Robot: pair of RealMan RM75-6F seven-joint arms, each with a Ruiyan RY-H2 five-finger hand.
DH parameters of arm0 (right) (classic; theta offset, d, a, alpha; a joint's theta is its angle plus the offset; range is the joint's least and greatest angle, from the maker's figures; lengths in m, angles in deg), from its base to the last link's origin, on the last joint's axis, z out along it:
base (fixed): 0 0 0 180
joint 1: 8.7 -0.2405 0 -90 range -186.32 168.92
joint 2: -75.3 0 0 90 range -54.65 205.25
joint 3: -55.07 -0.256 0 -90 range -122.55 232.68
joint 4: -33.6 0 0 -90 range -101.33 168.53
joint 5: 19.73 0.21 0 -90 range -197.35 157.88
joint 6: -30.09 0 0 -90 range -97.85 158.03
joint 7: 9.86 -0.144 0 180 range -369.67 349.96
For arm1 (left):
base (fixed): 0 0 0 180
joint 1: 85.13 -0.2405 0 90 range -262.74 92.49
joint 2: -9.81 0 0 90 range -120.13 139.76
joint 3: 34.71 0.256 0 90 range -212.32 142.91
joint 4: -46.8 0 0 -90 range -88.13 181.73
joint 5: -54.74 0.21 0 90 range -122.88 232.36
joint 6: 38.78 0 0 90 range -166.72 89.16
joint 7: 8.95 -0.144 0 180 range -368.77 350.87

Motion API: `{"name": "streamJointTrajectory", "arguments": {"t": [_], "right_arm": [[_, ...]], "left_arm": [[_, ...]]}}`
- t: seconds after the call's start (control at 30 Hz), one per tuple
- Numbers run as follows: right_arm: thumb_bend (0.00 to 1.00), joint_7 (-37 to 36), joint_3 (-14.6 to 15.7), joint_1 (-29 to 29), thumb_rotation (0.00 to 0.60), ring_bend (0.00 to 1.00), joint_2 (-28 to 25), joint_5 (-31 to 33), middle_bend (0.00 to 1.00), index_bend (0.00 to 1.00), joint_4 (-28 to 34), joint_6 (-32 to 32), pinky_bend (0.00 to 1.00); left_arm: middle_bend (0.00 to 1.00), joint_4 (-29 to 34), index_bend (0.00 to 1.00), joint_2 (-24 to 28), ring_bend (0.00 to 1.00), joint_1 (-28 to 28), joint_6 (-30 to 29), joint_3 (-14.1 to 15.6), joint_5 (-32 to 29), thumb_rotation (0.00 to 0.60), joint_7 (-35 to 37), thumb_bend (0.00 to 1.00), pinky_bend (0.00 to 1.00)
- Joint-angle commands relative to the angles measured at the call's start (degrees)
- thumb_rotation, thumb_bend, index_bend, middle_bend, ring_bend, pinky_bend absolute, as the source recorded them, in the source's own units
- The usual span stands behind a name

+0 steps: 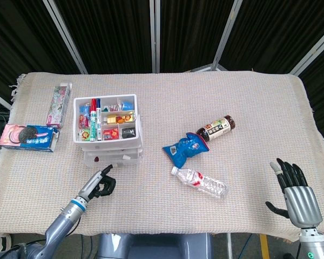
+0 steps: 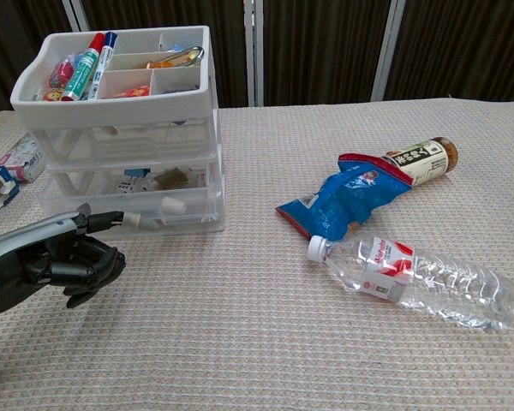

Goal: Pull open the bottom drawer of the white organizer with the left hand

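Bottom drawer (image 2: 128, 218) of the white organizer (image 1: 107, 129) sits part-way out at table-left. Left hand (image 2: 51, 265), curled, one finger extended onto the drawer front, possibly hooked. More pull left. Right hand (image 1: 297, 194) open, idle.

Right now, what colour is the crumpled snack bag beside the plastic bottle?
Blue with red trim, the crumpled snack bag shows best in chest view.

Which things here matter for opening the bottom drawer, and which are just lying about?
Job: white organizer; bottom drawer; left hand.

Lying about: water bottle; blue snack bag; brown bottle; cookie box; right hand.
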Motion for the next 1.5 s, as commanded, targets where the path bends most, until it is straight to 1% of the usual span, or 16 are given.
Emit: {"name": "streamJointTrajectory", "arguments": {"t": [0.03, 0.13, 0.27, 0.33, 0.4, 0.43, 0.5, 0.53, 0.57, 0.63, 0.77, 0.87, 1.1, 1.3, 1.5], "right_arm": [[0.00, 0.1, 0.0, 0.1, 0.600, 0.00, 0.0, -0.2, 0.00, 0.00, 0.2, 0.2, 0.00], [0.00, 0.0, 0.1, 0.2, 0.600, 0.00, 0.0, -0.4, 0.00, 0.00, 0.3, 0.5, 0.00], [0.00, 0.0, 0.1, 0.2, 0.600, 0.00, -0.1, -0.3, 0.00, 0.00, 0.4, 0.4, 0.00], [0.00, 0.1, 0.1, 0.3, 0.600, 0.00, -0.1, -0.4, 0.00, 0.00, 0.4, 0.5, 0.00], [0.00, 0.1, 0.1, 0.3, 0.600, 0.00, 0.0, -0.5, 0.00, 0.00, 0.4, 0.5, 0.00], [0.00, 0.2, 0.1, 0.3, 0.600, 0.00, 0.0, -0.5, 0.00, 0.00, 0.4, 0.5, 0.00], [0.00, 0.2, 0.1, 0.3, 0.600, 0.00, 0.0, -0.4, 0.00, 0.00, 0.4, 0.5, 0.00], [0.00, 0.2, 0.1, 0.3, 0.600, 0.00, 0.0, -0.4, 0.00, 0.00, 0.4, 0.5, 0.00], [0.00, 0.3, 0.1, 0.3, 0.600, 0.00, 0.0, -0.4, 0.00, 0.00, 0.4, 0.4, 0.00], [0.00, 0.4, 0.1, 0.3, 0.600, 0.00, 0.1, -0.4, 0.00, 0.00, 0.4, 0.4, 0.00], [0.00, 0.6, 0.2, 0.3, 0.600, 0.00, 0.2, -0.6, 0.00, 0.00, 0.4, 0.4, 0.00], [0.00, 0.7, 0.3, 0.3, 0.600, 0.00, 0.2, -0.7, 0.00, 0.00, 0.3, 0.4, 0.00], [0.00, 0.9, 0.3, 0.2, 0.600, 0.00, 0.4, -0.5, 0.00, 0.00, 0.2, 0.1, 0.00], [0.00, 1.1, 0.3, 0.2, 0.600, 0.00, 0.5, -0.4, 0.00, 0.00, 0.2, 0.0, 0.00], [0.00, 1.1, 0.3, 0.2, 0.600, 0.00, 0.4, -0.4, 0.00, 0.00, 0.3, 0.0, 0.00]], "left_arm": [[0.78, 0.5, 0.27, 1.0, 0.85, -1.7, -2.6, 1.9, 2.1, 0.600, 0.5, 0.77, 0.78], [0.78, -0.3, 0.27, 1.2, 0.85, -3.5, -6.6, 3.7, 5.1, 0.600, -1.9, 0.77, 0.78], [0.78, -0.9, 0.25, 1.6, 0.85, -6.1, -12.6, 6.1, 8.8, 0.600, -9.8, 0.77, 0.78], [0.78, -0.6, 0.22, 1.8, 0.85, -7.1, -15.1, 6.3, 9.8, 0.600, -13.4, 0.77, 0.78], [0.78, -0.3, 0.19, 2.1, 0.85, -8.0, -17.7, 6.3, 10.8, 0.600, -18.6, 0.77, 0.78], [0.78, -0.2, 0.17, 2.3, 0.85, -8.4, -19.1, 6.1, 11.4, 0.600, -21.7, 0.77, 0.78], [0.78, -0.1, 0.15, 2.4, 0.85, -9.4, -22.4, 5.4, 12.5, 0.600, -30.8, 0.77, 0.78], [0.78, 0.1, 0.14, 2.4, 0.86, -9.7, -23.2, 5.1, 12.7, 0.600, -33.2, 0.77, 0.78], [0.79, 0.8, 0.13, 2.5, 0.86, -10.1, -24.5, 4.7, 12.9, 0.600, -37.5, 0.77, 0.78], [0.80, 2.5, 0.12, 2.9, 0.86, -10.6, -25.4, 3.9, 12.4, 0.600, -41.6, 0.77, 0.78], [0.86, 5.7, 0.12, 4.2, 0.90, -10.5, -24.4, 2.8, 9.8, 0.600, -45.4, 0.76, 0.80], [0.88, 8.1, 0.13, 5.4, 0.92, -9.8, -22.7, 1.2, 6.4, 0.600, -49.7, 0.76, 0.82], [0.89, 11.2, 0.13, 6.7, 0.92, -7.8, -18.2, -1.5, -1.5, 0.600, -56.7, 0.76, 0.82], [0.89, 12.8, 0.17, 7.4, 0.92, -5.9, -14.5, -2.9, -7.1, 0.600, -58.0, 0.76, 0.82], [0.89, 12.3, 0.19, 6.8, 0.92, -4.7, -13.2, -3.4, -9.2, 0.600, -58.6, 0.76, 0.82]]}}
